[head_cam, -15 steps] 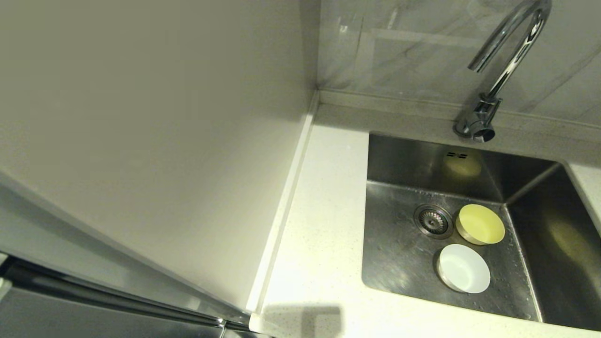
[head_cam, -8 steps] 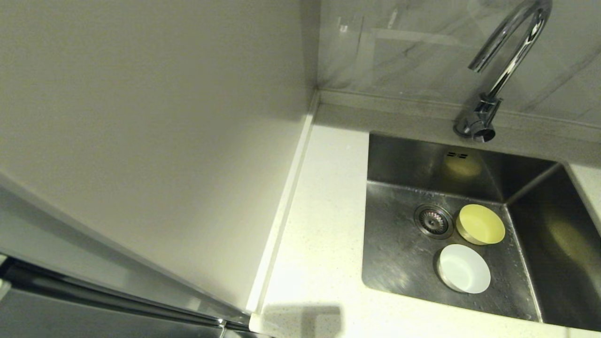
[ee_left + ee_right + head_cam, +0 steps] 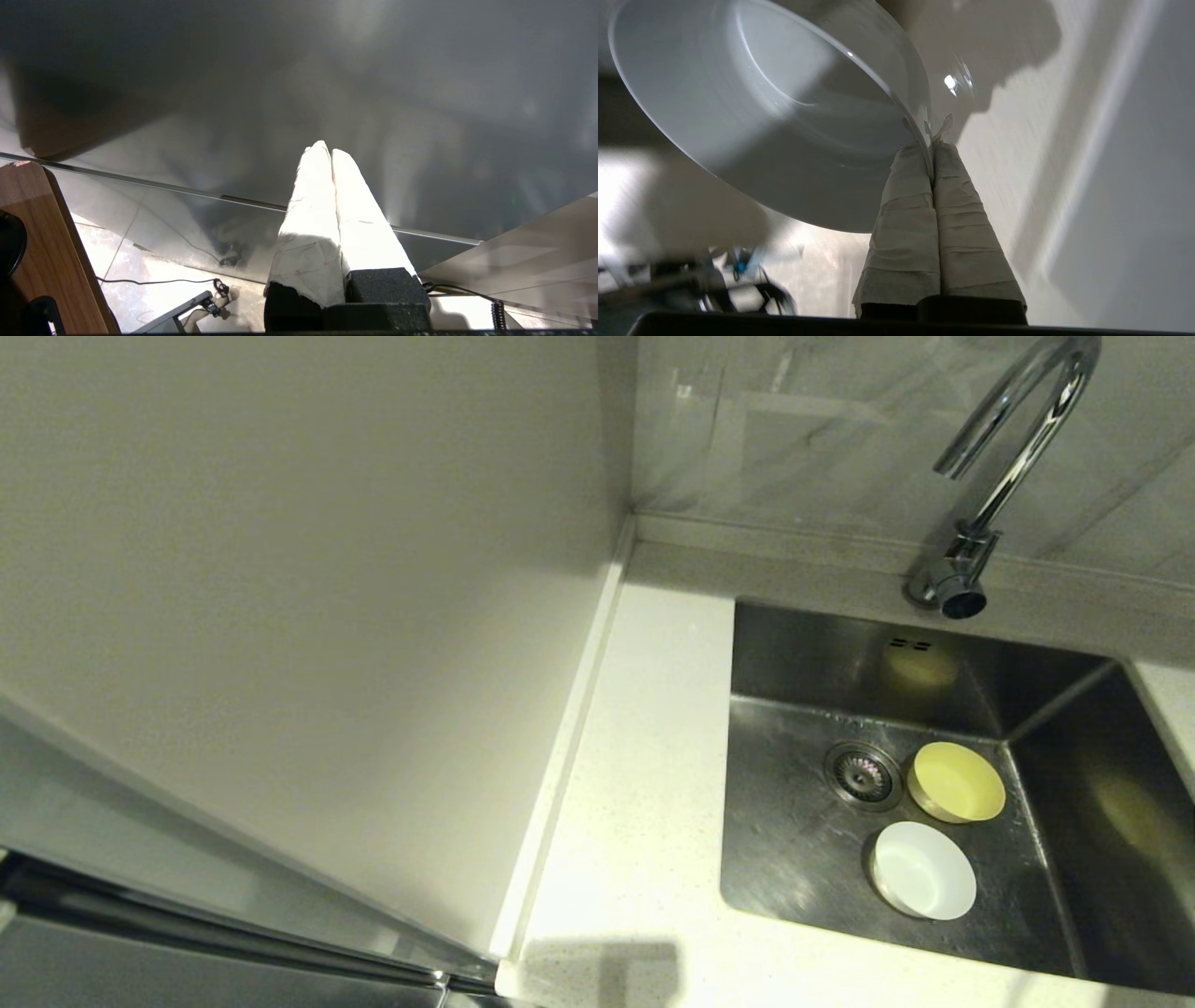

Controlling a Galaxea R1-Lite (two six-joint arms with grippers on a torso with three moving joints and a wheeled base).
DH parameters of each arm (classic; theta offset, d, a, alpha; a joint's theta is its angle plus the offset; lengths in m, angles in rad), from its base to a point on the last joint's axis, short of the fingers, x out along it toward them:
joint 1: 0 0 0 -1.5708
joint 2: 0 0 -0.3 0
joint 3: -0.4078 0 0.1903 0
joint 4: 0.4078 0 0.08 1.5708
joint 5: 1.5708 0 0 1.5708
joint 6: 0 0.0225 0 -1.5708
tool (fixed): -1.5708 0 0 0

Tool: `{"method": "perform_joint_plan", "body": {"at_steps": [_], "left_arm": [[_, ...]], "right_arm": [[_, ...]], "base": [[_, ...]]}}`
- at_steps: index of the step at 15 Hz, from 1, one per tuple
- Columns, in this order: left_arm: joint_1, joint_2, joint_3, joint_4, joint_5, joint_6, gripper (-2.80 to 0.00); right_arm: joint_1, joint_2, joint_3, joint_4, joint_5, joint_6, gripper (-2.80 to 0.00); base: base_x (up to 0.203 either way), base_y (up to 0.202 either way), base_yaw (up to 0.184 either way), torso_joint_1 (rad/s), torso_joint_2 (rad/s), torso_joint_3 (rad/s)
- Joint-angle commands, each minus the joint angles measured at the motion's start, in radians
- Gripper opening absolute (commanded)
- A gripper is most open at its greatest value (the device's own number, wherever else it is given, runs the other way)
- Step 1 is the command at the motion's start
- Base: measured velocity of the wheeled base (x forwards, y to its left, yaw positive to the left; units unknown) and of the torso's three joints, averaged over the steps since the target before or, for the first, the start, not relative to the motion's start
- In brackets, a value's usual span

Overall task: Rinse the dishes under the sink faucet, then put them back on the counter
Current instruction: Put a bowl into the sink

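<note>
In the head view, a yellow bowl (image 3: 957,782) and a white bowl (image 3: 924,870) sit upright on the floor of the sink (image 3: 794,859), just right of the drain (image 3: 862,775). The faucet (image 3: 1018,439) arches over the sink's back edge, and no water runs from it. Neither arm shows in the head view. In the right wrist view, my right gripper (image 3: 932,145) is shut on the rim of a pale grey-blue bowl (image 3: 752,116), which it holds tilted in the air. My left gripper (image 3: 325,150) is shut on nothing and is parked low, facing a dark panel.
The white speckled counter (image 3: 644,784) runs along the sink's left side and front. A tall plain panel (image 3: 327,616) stands to the counter's left. A wooden piece of furniture (image 3: 51,252) and floor cables show in the left wrist view.
</note>
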Motion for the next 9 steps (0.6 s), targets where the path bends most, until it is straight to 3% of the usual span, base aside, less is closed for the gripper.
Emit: {"method": "perform_joint_plan", "body": {"at_steps": [1, 2, 4, 5, 9], "left_arm": [[-0.001, 0.0, 0.003, -0.001, 0.0, 0.0, -2.8], [0.0, 0.0, 0.003, -0.001, 0.0, 0.0, -2.8], [0.0, 0.0, 0.003, -0.001, 0.0, 0.0, -2.8], [0.0, 0.0, 0.003, -0.001, 0.0, 0.0, -2.8], [0.0, 0.0, 0.003, -0.001, 0.0, 0.0, -2.8]], "right_arm": [[0.37, -0.018, -0.004, -0.091, -0.216, 0.443, -2.8], [0.501, -0.005, -0.002, -0.123, -0.327, 0.606, -2.8], [0.684, 0.043, 0.013, -0.154, -0.515, 0.902, -2.8], [0.733, 0.073, 0.026, -0.142, -0.564, 0.98, -2.8], [0.809, 0.164, 0.056, -0.112, -0.594, 1.062, -2.8]], "base": [[0.0, 0.0, 0.0, 0.0, 0.0, 0.0], [0.0, 0.0, 0.0, 0.0, 0.0, 0.0], [0.0, 0.0, 0.0, 0.0, 0.0, 0.0], [0.0, 0.0, 0.0, 0.0, 0.0, 0.0], [0.0, 0.0, 0.0, 0.0, 0.0, 0.0]]}}
